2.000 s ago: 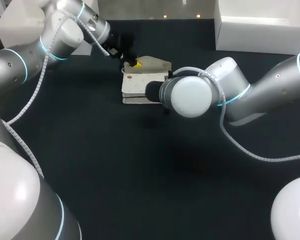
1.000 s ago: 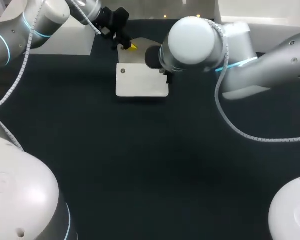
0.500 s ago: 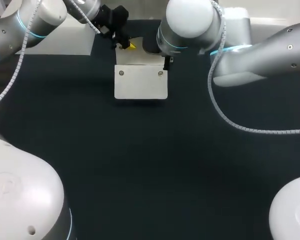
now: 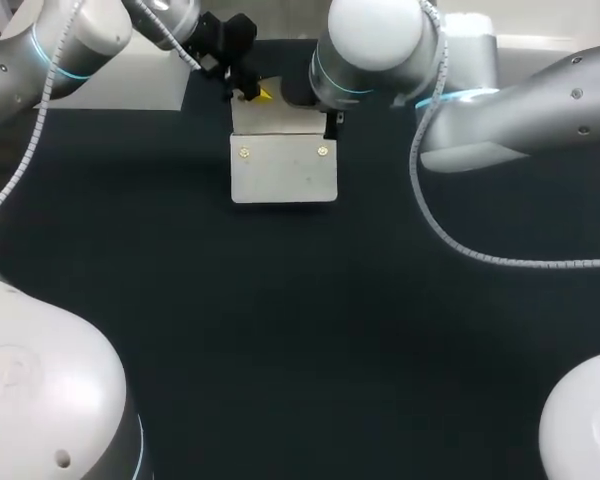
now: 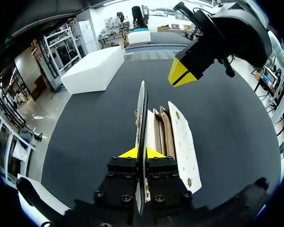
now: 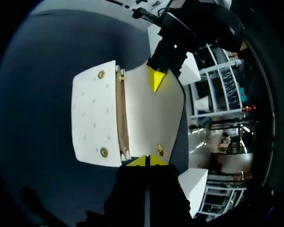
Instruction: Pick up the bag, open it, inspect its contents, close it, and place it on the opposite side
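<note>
The white bag (image 4: pixel 283 168) is over the far middle of the desk (image 4: pixel 280 350), its flap (image 6: pixel 151 113) lifted open. The left gripper (image 5: pixel 141 152) is clamped on one flap edge and the right gripper (image 6: pixel 146 161) is shut just off the opposite edge. If the left arm pulls unevenly, the thin flap could slip free, and the bag might twist or drop.

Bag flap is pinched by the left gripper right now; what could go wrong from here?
1. Only the left gripper pinches the thin edge of the flap; it could slip out and fall shut over the bag.
2. The grippers sit at opposite sides of the flap with only the left holding it, so pulling may twist the flap or knock them together.
3. In the head view the opening shows only as a thin line, so the contents may go unseen there.
</note>
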### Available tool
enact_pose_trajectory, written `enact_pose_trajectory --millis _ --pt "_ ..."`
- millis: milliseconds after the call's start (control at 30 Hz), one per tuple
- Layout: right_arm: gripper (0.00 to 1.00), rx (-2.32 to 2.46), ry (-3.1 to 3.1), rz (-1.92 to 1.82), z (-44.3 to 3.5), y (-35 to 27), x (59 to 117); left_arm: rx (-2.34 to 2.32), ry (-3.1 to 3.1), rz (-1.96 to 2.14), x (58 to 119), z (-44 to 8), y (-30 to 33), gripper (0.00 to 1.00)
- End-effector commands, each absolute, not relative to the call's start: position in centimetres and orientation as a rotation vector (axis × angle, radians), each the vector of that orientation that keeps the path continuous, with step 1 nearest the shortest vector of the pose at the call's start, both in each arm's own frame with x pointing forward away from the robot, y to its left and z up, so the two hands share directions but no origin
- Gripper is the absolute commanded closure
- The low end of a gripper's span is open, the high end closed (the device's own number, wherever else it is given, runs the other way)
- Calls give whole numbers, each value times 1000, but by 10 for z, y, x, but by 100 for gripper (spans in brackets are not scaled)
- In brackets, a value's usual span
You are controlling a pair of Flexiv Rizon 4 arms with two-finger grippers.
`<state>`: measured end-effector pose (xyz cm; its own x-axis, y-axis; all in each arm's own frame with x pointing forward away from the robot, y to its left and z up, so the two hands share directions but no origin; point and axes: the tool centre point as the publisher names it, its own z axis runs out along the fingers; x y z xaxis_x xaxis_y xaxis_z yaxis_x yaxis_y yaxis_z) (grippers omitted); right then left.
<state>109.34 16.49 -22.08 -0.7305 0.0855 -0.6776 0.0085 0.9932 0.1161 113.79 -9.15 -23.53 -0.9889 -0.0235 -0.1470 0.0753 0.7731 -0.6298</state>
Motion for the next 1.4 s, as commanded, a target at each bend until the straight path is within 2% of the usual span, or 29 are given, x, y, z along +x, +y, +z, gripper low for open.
enact_pose_trajectory --millis 33,733,1400 --pt "100 50 2416 132 -223 174 1107 39 2841 -1033 1142 -233 -92 100" --pt "100 -40 2526 164 -263 192 1133 42 2824 -1060 1133 -215 -85 100" --pt "100 -129 2581 175 -282 199 1105 49 2791 -1078 1132 -206 -86 100"
